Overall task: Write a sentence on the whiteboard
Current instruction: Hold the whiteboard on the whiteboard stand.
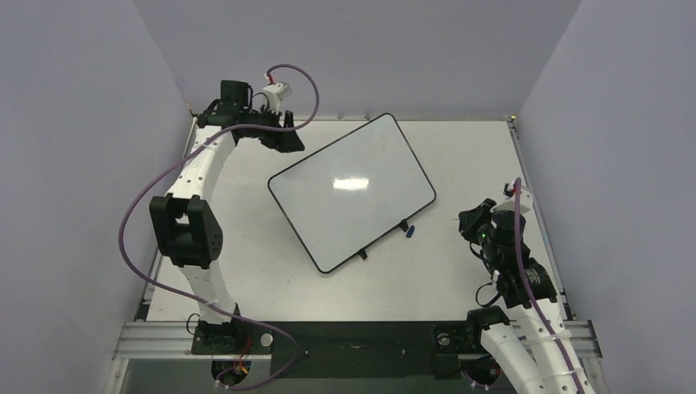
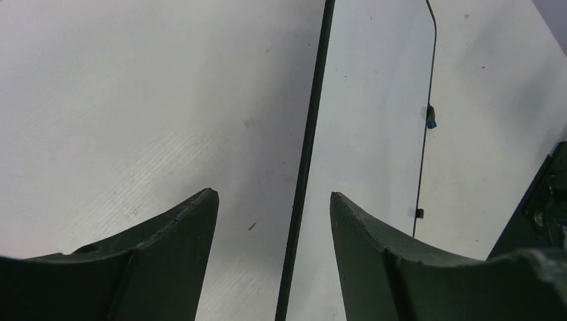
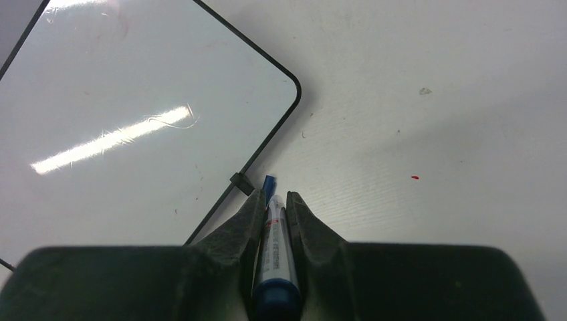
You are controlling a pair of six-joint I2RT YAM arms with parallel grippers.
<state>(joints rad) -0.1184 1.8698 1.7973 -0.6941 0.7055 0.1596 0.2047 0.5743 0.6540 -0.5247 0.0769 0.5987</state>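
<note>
Left tool [image 2: 273, 195] gapes wide, empty, at the whiteboard [image 2: 368, 100] edge; right tool [image 3: 274, 195] pinches a marker [image 3: 274, 247], tip hard to make out.

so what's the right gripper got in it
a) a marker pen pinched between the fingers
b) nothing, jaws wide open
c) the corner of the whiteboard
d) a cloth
a: the right wrist view shows the right gripper shut on a marker pen, white barrel between the two fingers, with the whiteboard lying apart from it and blank.
</note>
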